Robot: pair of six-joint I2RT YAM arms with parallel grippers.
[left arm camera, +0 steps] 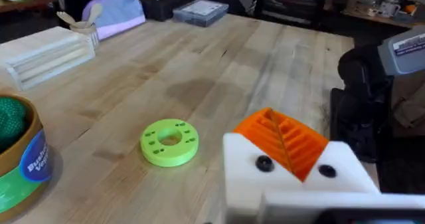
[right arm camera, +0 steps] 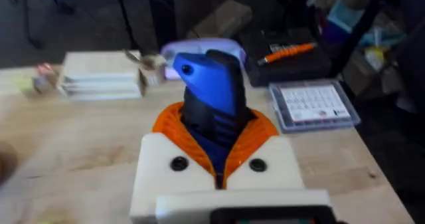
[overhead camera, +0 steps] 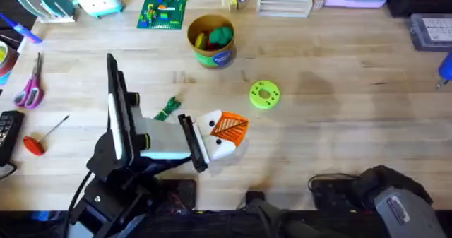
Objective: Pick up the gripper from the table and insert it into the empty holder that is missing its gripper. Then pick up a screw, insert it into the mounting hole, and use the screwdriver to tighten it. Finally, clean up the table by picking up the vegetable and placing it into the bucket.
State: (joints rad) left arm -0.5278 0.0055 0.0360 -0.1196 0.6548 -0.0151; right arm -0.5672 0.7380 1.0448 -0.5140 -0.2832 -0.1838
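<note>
We're seeing the left claw with its orange fingers together and nothing between them, low over the desk. The right claw is clamping the screwdriver. The vegetable is lying on the desk just beside the left arm's wrist, behind the fingertips. We're judging the risks:
- the arm backing up could sweep the vegetable away
- the lime disc is sitting near, an easy mis-grab
- the bucket is already holding toys, so a drop could bounce out
</note>
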